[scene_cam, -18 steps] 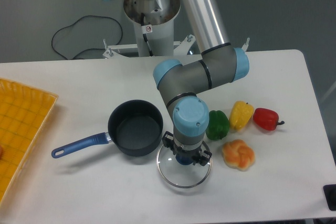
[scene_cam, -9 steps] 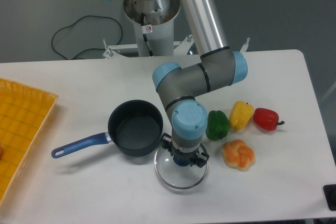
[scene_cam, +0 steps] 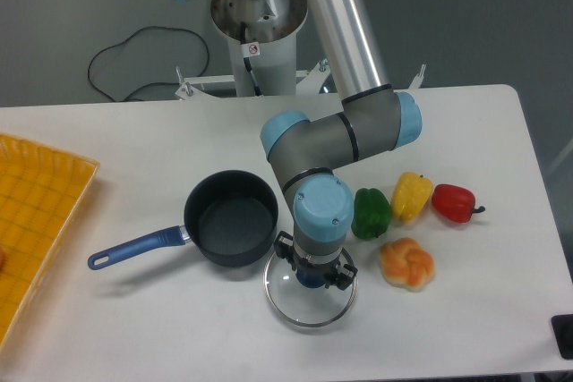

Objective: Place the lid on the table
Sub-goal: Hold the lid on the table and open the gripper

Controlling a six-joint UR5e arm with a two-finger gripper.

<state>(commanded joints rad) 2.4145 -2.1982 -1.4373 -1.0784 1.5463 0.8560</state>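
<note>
The round clear glass lid (scene_cam: 309, 301) with a thin metal rim lies at the front middle of the white table (scene_cam: 466, 319), just right of and in front of the dark blue saucepan (scene_cam: 231, 217). My gripper (scene_cam: 311, 276) points straight down over the lid's centre and its fingers sit around the dark blue knob, which the wrist mostly hides. The jaws look shut on the knob. The lid seems to be at or just above the tabletop; I cannot tell if it touches.
The saucepan's blue handle (scene_cam: 134, 247) points to the front left. A green pepper (scene_cam: 370, 212), a yellow pepper (scene_cam: 411, 196), a red pepper (scene_cam: 454, 202) and a bread roll (scene_cam: 407, 262) lie right of the lid. A yellow gridded tray (scene_cam: 36, 221) is at the left edge.
The gripper and the lid moved down slightly over the last second. Nothing else moved.
</note>
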